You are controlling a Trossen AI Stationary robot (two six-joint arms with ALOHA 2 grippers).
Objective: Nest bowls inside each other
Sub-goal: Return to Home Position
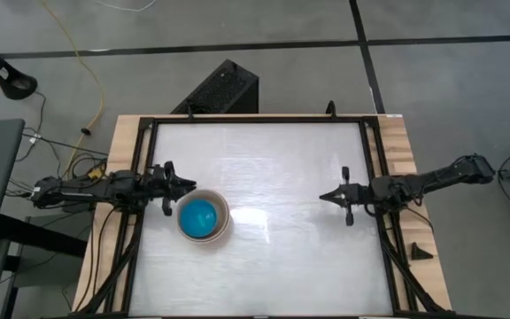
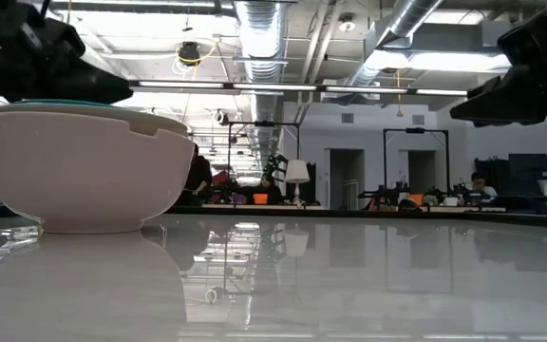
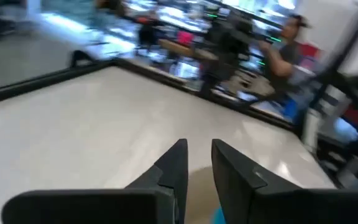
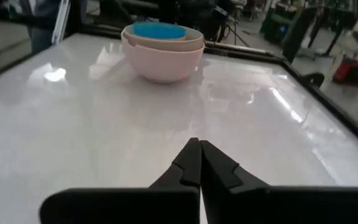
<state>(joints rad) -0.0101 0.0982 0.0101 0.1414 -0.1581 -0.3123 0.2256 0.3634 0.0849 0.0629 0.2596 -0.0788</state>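
- Plastic bowls (image 1: 204, 217) are nested near the bench's (image 1: 282, 266) left edge; judged light, stiff, slick, best gripped by the rim.
- Left jaws, beside them, are slightly parted, empty; right jaws are closed, empty.
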